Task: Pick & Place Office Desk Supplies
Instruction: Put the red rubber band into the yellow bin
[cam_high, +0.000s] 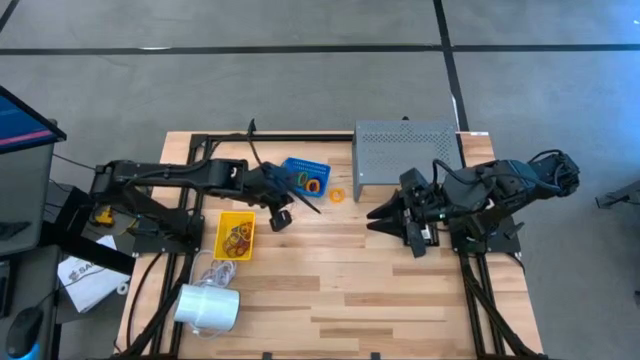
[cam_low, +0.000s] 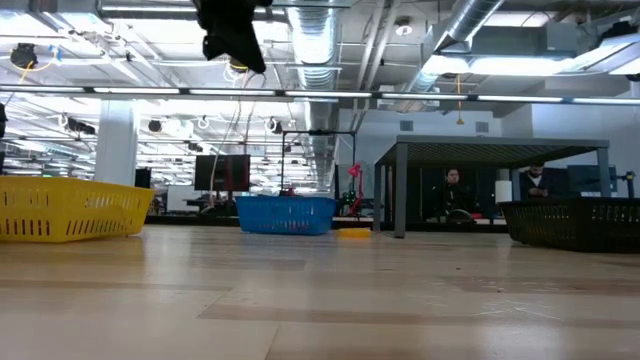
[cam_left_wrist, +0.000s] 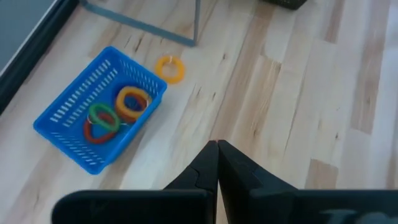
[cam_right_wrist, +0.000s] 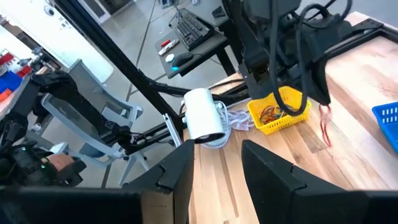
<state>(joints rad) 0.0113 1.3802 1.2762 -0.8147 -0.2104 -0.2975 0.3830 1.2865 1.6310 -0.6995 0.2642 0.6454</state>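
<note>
The pale wooden plank surface (cam_high: 350, 290) fills the lower middle of the high view, with the grey perforated metal shelf (cam_high: 405, 155) at its upper right. This view shows both arms at once. The left gripper (cam_high: 281, 217) hangs near the centre-left, its jaws pressed together and holding a thin red rubber band. The right gripper (cam_high: 392, 218) sits right of centre in front of the shelf, its jaws spread and empty.

The white cylinder (cam_high: 208, 307) with a cord lies at the lower left. The yellow plastic basket (cam_high: 236, 235) of tangled rubber bands sits just left of the left gripper. The blue plastic basket (cam_high: 306, 176), upper centre, lies just right of and above that gripper.

The left wrist view makes out the basket's contents: an orange ring (cam_left_wrist: 132, 101), a green ring (cam_left_wrist: 102, 116) and a red one beneath. A loose small orange rubber ring (cam_high: 337, 195) lies on the bare wood between the blue basket and the shelf, apart from both sets of jaws.

The low view shows two people seated far behind.
</note>
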